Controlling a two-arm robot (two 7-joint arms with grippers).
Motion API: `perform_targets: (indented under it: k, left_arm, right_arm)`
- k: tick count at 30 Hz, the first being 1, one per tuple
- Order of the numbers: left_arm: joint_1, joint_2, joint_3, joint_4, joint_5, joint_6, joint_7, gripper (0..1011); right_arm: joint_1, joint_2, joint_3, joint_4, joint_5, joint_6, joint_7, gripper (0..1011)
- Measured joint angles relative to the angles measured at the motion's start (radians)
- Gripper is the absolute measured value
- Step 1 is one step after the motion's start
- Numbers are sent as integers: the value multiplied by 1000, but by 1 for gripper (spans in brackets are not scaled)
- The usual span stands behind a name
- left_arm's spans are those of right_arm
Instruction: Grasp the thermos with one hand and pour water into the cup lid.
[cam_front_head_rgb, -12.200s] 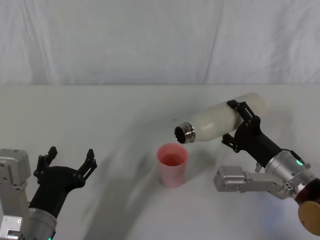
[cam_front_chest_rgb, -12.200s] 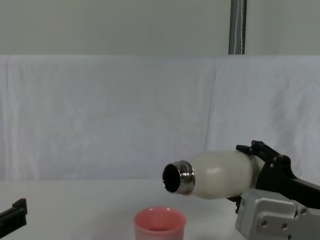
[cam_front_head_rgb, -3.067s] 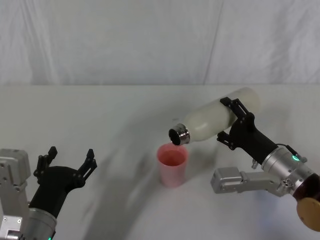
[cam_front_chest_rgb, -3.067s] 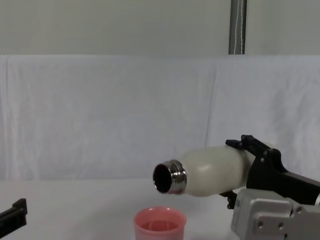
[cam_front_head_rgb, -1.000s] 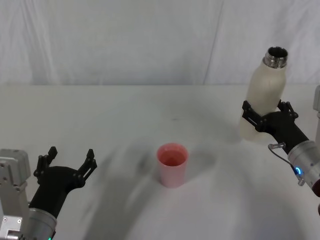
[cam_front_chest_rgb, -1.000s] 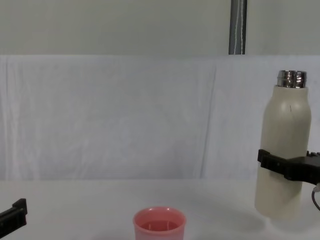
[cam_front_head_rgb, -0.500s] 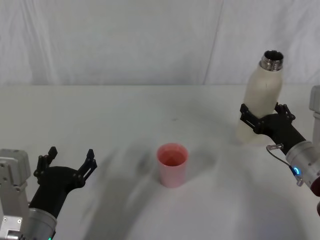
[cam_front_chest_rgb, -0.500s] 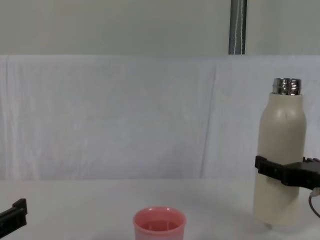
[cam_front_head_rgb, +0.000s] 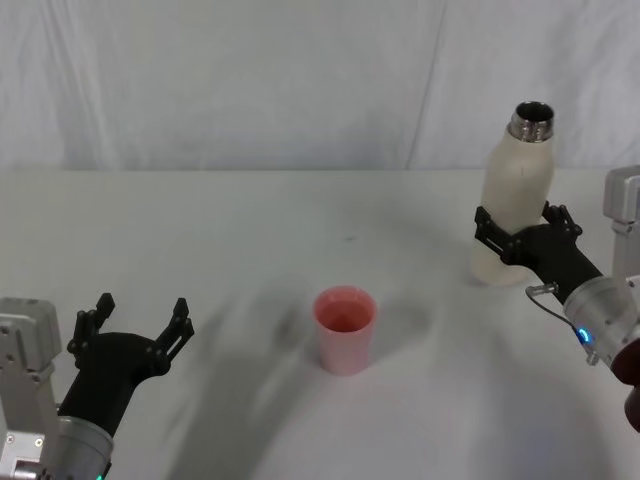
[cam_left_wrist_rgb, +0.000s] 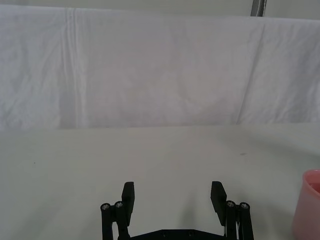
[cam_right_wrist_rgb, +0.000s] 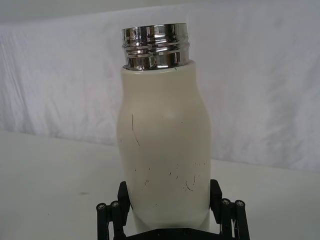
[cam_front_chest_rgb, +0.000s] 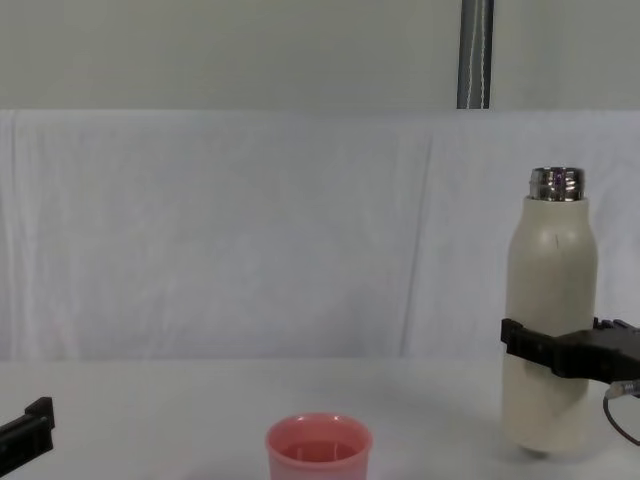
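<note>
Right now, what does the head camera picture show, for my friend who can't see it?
The right gripper holds a tall cream bottle upright on the white table, its steel neck uncapped. A small pink cup stands at the table's middle, apart from the bottle. The left gripper waits open at the near left.

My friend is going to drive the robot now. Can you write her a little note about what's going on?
Right gripper: shut around the lower body of the thermos, which is upright at the table's right side, its base at or just above the table.
Left gripper: open, parked near left, holding nothing.
Cup lid: upright mid-table, with liquid in it.
Done: pouring looks finished.
Left: make sure the thermos stands, release it, pull the right arm back.
</note>
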Motion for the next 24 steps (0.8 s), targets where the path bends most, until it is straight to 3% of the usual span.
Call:
perform_targets:
  k: [12, 24]
  left_arm:
    - [0, 0, 0, 0, 0, 0, 0, 1001]
    - [0, 0, 0, 0, 0, 0, 0, 1001]
  right_arm:
    - [35, -20, -10, 69, -7, -27, 1, 964]
    - [47, -36, -12, 96, -10, -40, 0, 964]
